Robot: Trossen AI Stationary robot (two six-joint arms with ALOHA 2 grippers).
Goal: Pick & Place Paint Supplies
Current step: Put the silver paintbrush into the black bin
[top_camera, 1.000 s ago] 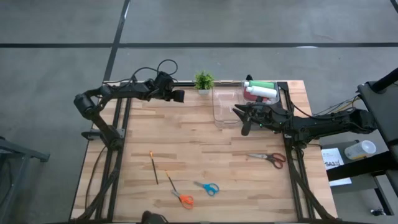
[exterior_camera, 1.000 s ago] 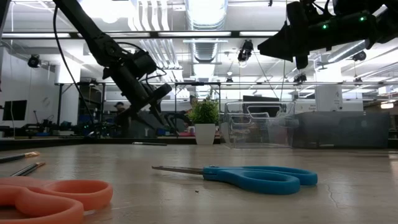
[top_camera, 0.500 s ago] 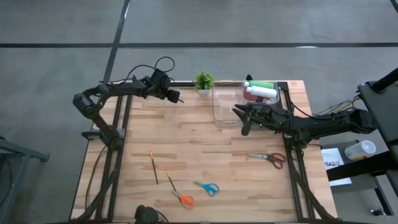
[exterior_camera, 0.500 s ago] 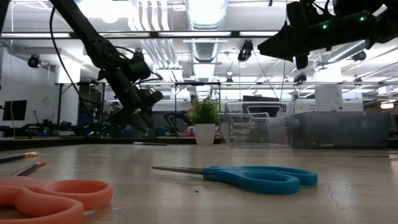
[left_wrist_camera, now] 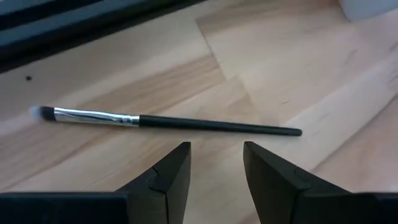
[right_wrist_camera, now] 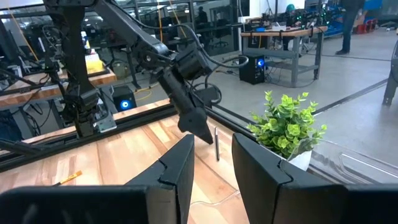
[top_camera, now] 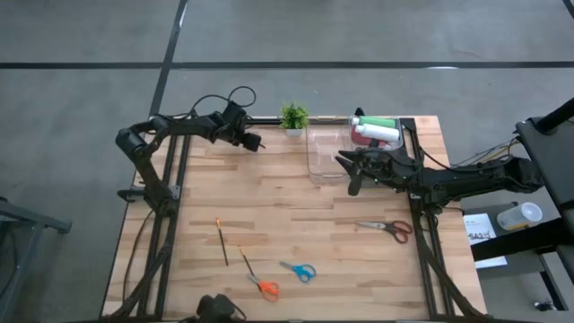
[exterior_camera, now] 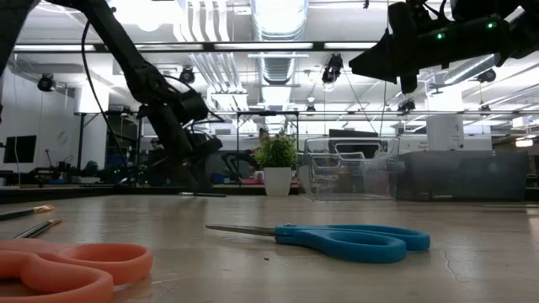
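Observation:
A thin black brush point(left_wrist_camera: 174, 122) with a silver ferrule lies flat on the wooden table near its far edge; it also shows as a dark line point(right_wrist_camera: 216, 144) in the right wrist view. My left gripper point(left_wrist_camera: 216, 155) is open just above it and slants down, with its fingertips on the near side of the handle. It touches nothing. It also appears in the high view point(top_camera: 258, 144) and the low view point(exterior_camera: 205, 168). My right gripper point(right_wrist_camera: 212, 155) stands open and level above the table by the clear bin point(top_camera: 327, 154). Green, white and red bottles point(top_camera: 377, 130) lie at the bin's right end.
A small potted plant point(top_camera: 293, 117) stands at the far edge between the arms. Two more thin brushes point(top_camera: 221, 240) point(top_camera: 245, 263) lie near left. Orange scissors point(top_camera: 264, 287), blue scissors point(top_camera: 299, 271) and red-handled scissors point(top_camera: 387, 229) lie toward the near side.
My left gripper has sunk toward the table by the far edge and has rolled about its own axis, staying open. My right gripper has kept still.

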